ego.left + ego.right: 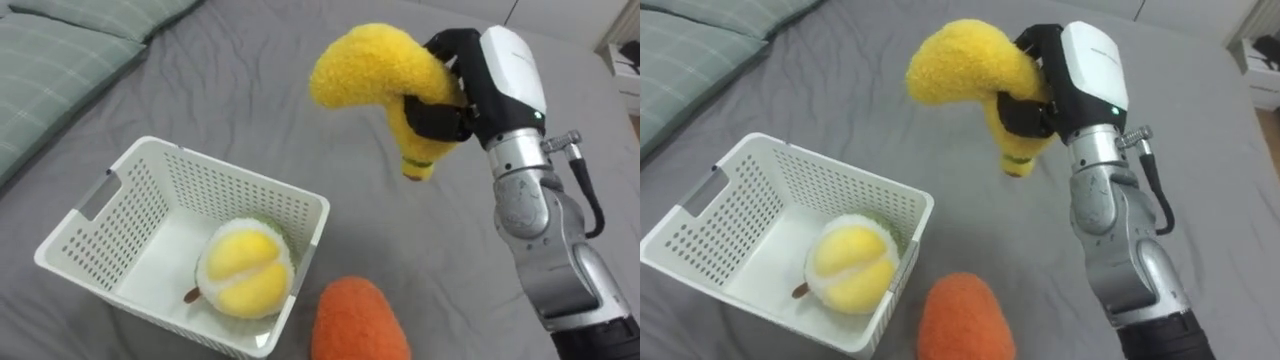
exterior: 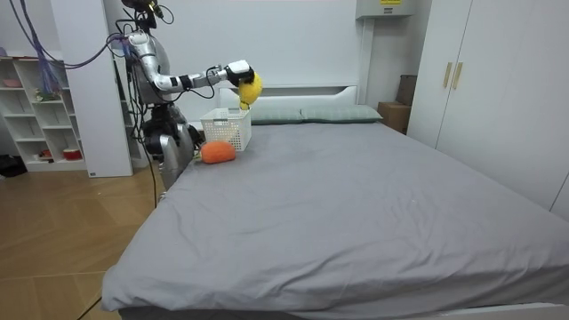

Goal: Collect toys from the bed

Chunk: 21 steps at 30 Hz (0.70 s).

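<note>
Yellow toy (image 1: 365, 68) clutched; right hand (image 1: 478, 88) raised.

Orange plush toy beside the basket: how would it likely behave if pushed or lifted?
Probably light and squashy: the orange plush toy looks fuzzy and stuffed. Its rounded shape might roll sideways if nudged, though the soft grey bedding should damp that. The fleecy surface seems unlikely to slip from a hand.

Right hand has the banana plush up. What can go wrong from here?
1. The right hand grips the banana plush near one end; the long free end could catch the white basket rim and spill out.
2. The plush hangs over bare bed, beside the basket; releasing now would miss.
3. The round yellow plush fills part of the basket, leaving less landing room.
</note>
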Tool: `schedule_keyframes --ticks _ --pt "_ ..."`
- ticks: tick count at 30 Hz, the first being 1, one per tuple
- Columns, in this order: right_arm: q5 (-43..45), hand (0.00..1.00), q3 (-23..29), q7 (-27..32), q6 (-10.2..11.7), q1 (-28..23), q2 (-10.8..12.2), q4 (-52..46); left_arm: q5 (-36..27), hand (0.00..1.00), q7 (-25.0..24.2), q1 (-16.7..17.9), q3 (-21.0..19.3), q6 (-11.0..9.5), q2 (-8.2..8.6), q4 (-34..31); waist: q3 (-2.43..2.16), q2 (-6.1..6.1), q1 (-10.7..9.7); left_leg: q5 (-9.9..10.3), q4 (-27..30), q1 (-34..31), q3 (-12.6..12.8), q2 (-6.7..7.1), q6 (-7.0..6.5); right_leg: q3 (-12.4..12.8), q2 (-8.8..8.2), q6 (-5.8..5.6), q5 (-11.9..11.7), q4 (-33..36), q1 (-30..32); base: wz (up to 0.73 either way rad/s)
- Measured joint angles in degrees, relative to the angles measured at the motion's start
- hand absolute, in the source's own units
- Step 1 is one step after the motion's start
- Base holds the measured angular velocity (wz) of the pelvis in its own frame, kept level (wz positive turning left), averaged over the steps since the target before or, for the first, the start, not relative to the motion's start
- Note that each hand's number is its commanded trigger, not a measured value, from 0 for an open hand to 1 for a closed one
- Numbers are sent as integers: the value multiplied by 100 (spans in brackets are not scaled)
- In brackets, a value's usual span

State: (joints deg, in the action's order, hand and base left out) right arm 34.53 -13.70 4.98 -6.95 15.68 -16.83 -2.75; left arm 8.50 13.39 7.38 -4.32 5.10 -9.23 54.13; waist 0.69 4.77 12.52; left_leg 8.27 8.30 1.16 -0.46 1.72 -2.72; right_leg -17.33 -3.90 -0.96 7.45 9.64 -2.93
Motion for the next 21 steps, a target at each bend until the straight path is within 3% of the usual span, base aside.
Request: schedule_keyframes --ticks 7,14,21 --pt "205 100 -422 -543 -131 141 284 -126 254 0 -25 -18 4 93 30 1 1 -4 233 0 32 -53 -93 6 0 -87 0 -1 0 -14 1 7" --pt "182 100 -649 -557 -131 199 519 -125 249 0 -46 -120 2 119 87 23 11 -26 514 -2 31 -53 -80 5 0 -84 -3 -1 0 -10 -8 1" --pt "177 100 -867 -716 -125 244 724 -121 252 0 -38 -155 2 110 87 181 15 -15 551 -1 0 -60 -97 7 0 -116 -5 -4 2 -8 -8 1"
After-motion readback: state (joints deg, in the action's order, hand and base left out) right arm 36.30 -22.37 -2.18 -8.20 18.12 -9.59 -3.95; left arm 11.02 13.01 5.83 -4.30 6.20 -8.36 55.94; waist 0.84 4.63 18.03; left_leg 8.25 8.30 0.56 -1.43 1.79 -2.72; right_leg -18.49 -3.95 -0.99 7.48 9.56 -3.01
